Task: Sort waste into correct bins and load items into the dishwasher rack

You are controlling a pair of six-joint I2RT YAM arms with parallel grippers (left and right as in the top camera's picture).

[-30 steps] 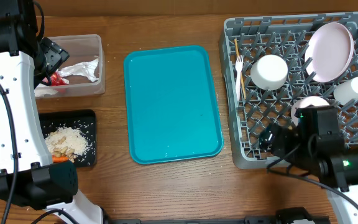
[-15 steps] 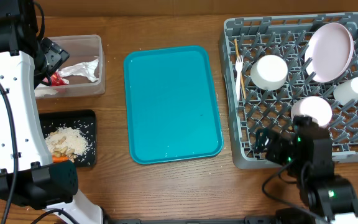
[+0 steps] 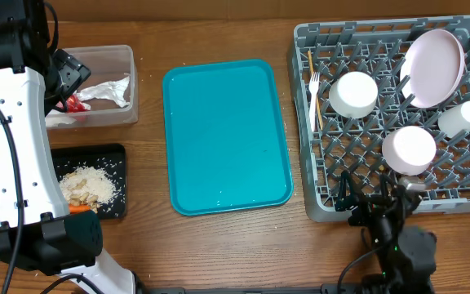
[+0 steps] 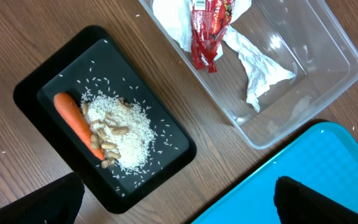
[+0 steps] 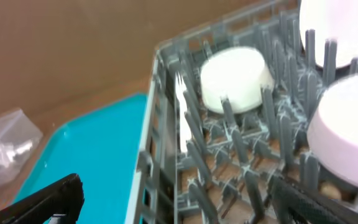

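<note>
The grey dishwasher rack (image 3: 301, 37) (image 5: 161, 93) holds two white bowls (image 3: 354, 93) (image 3: 409, 149), a pale plate (image 3: 433, 67), a cup (image 3: 462, 118), a white fork (image 3: 314, 94) and a thin wooden stick (image 3: 310, 64). My right gripper (image 3: 374, 202) (image 5: 179, 208) is open and empty at the rack's front edge. A napkin (image 4: 253, 68) and red wrapper (image 4: 207, 31) lie in the clear tub (image 3: 134, 82). A carrot (image 4: 76, 121) and grainy scraps (image 4: 126, 130) lie in the black tray (image 3: 121, 152). My left gripper (image 4: 182, 208) hangs open high above both bins.
The teal serving tray (image 3: 227, 135) (image 4: 334, 168) lies flat between the bins and the rack, with nothing on it. A few rice grains dot the wood near the black tray. My left arm stands along the table's left edge.
My right arm has drawn back from over the rack toward the table's front edge, uncovering the nearer white bowl. The left arm has not moved.
</note>
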